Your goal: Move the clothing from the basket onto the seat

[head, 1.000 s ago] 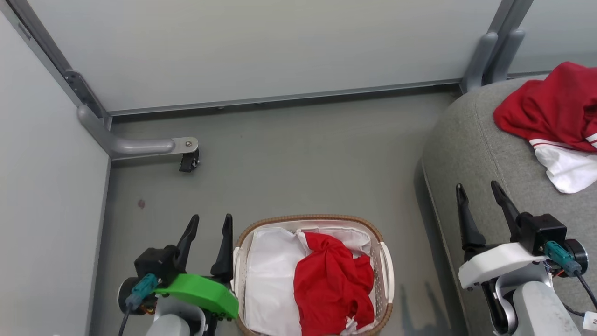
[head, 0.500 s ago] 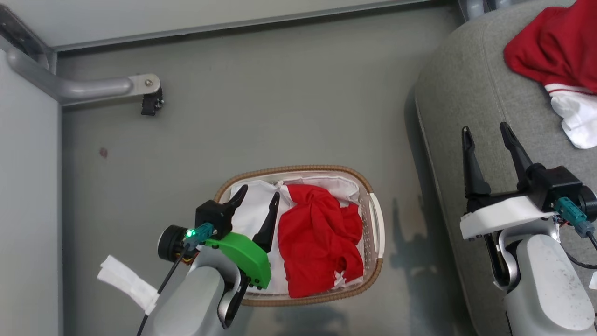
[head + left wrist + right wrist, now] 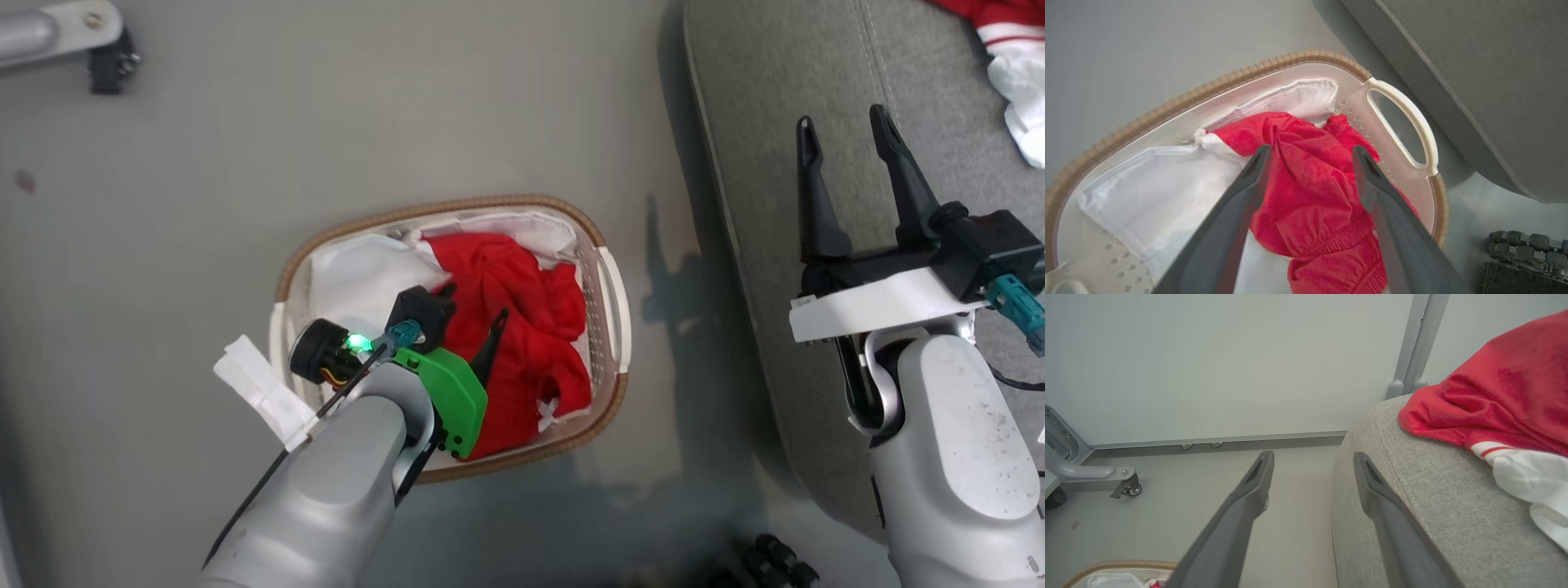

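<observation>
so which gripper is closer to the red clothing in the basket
Left. The left gripper is open directly over the red clothing in the basket. The right gripper is open over the seat, apart from the basket.

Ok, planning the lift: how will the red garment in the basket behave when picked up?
Likely floppy: the red garment lies crumpled in folds, so it should drape and trail. Probably light, being soft fabric. It may drag the loose white liner beneath it.

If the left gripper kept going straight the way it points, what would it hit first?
Most likely the clothing in the basket; the open left gripper points right at it.
</observation>
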### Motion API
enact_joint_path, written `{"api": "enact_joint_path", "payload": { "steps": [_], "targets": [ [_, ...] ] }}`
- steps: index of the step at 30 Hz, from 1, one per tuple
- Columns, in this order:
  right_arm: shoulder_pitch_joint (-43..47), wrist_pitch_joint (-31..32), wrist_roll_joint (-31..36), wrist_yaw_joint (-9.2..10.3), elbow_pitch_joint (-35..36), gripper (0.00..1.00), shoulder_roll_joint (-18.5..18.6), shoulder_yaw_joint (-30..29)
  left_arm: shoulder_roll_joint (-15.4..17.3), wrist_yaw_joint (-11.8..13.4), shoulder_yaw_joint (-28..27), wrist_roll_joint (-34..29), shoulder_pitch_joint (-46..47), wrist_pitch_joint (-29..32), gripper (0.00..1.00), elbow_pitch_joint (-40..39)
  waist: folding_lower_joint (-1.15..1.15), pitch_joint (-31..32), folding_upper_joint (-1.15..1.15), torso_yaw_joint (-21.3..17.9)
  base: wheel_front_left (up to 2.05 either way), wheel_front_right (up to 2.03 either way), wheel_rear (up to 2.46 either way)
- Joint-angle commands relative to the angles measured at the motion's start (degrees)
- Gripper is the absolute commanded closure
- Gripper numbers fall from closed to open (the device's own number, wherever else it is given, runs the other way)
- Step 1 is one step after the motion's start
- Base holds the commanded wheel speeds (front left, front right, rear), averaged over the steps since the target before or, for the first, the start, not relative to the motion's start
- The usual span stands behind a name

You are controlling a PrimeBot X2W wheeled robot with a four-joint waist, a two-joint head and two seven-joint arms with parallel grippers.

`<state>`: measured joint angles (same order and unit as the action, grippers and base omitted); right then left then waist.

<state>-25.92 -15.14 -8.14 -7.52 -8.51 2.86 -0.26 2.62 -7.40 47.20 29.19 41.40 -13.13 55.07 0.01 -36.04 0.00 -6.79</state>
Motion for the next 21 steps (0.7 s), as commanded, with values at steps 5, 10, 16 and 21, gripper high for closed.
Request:
{"api": "enact_joint_path", "payload": {
  "steps": [5, 10, 16, 21],
  "targets": [
    [-2.1, 0.0, -1.6, 0.06, 1.6, 0.0, 0.1, 0.9, 0.5, 0.0, 1.7, 2.7, 4.0, 1.6, 0.0, 4.7, -0.01, -10.0, 0.0, -7.5, 0.0, 0.0, 0.0],
    [-3.3, 0.0, -2.5, 0.06, 2.8, 0.0, 0.1, 1.6, 0.5, 1.9, 2.3, 5.0, 6.1, 2.5, 0.0, 7.3, -0.01, -13.2, 0.0, -9.3, 0.0, 0.0, 0.0],
    [-4.5, 0.0, -3.7, 0.06, 3.9, 0.0, 0.1, 2.4, 0.5, 4.3, 3.4, 6.7, 9.1, 3.4, 0.0, 9.5, -0.01, -16.3, 0.0, -10.9, 0.0, 0.0, 0.0],
    [-5.2, 0.0, -4.5, 0.06, 4.3, 0.0, 0.1, 3.0, 0.5, 7.2, 3.3, 7.4, 11.7, 4.2, 0.0, 13.1, -0.01, -17.9, 0.0, -11.6, 0.0, 0.0, 0.0]
  ]
}}
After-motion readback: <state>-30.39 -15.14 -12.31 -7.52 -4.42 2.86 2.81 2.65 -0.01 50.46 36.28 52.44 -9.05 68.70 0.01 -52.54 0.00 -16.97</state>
